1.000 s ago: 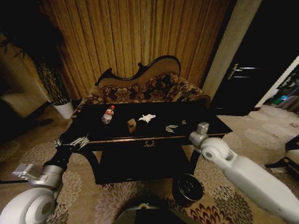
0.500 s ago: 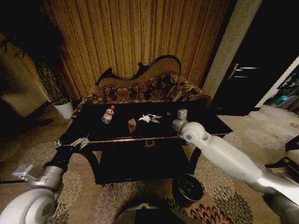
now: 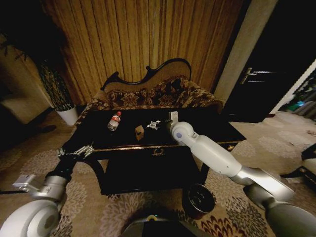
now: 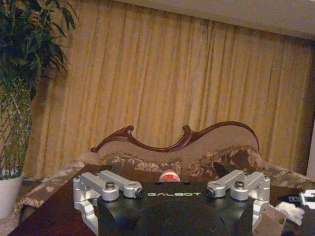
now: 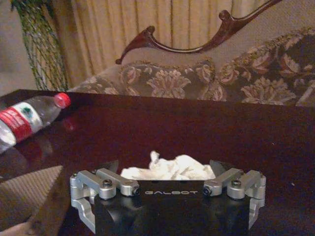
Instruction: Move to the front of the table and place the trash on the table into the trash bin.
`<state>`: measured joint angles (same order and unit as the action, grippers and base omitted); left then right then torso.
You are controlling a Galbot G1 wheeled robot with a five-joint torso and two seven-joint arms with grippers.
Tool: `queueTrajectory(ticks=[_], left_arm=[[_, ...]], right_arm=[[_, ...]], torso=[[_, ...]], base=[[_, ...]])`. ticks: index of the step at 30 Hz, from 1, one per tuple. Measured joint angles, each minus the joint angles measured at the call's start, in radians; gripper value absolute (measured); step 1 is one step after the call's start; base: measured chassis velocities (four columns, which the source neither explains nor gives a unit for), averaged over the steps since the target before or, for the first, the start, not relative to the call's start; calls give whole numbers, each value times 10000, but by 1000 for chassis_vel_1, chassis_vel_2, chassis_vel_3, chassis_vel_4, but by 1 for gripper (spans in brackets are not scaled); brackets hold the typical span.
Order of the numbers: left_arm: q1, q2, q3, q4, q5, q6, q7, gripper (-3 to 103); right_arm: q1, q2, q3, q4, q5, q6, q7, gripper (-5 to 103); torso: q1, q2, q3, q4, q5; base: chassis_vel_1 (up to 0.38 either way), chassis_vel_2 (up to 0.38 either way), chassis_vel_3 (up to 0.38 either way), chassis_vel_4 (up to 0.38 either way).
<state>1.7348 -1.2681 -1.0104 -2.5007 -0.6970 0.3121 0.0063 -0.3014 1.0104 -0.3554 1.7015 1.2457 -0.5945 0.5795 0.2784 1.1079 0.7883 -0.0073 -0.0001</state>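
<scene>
Facing the table (image 3: 207,129), glossy black with gold trim along the front edge and a gold ornament at the middle. Reaching across it from the right side: the right arm, with the right gripper (image 3: 159,123) low over the tissue (image 3: 152,125) near the top's centre. Seen from the right wrist: jaws spread wide, one to each side of the crumpled tissue (image 5: 170,168), which lies on the dark top between them (touching it or just short, cannot tell). Nothing clamped yet.

Lying on its side toward the left part of the top: the bottle (image 3: 114,121), clear, with red cap and red label, cap pointing toward the sofa (image 3: 148,96). From the right wrist, the same bottle (image 5: 27,119) well off to one side of the tissue. Standing between bottle and tissue, nearer the front edge: the small brown box (image 3: 139,132), a corner of it also in the right wrist view (image 5: 29,194).

Held out well above the table's front left corner: the left gripper (image 3: 75,152), clear of the trash. From the left wrist, jaws parted and holding nothing, the bottle's red cap (image 4: 169,175) peeking above the gripper body, the tissue (image 4: 290,212) far off to the side.

On the patterned carpet at the table's front right leg: the bin (image 3: 198,198), round, dark, rim up.

Behind the sofa, a gold curtain (image 3: 148,39); at the far left, a plant in a white pot (image 3: 67,116).
</scene>
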Motion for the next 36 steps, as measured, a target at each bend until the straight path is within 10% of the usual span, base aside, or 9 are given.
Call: queueTrajectory(ticks=[36], left_arm=[[110, -86, -65, 7, 56, -97, 146, 100]], right_arm=[[69, 298, -478, -608, -379, -64, 143, 100]], torso=[[-1, 1, 0, 1, 1]], base=[[0, 0, 0, 0]])
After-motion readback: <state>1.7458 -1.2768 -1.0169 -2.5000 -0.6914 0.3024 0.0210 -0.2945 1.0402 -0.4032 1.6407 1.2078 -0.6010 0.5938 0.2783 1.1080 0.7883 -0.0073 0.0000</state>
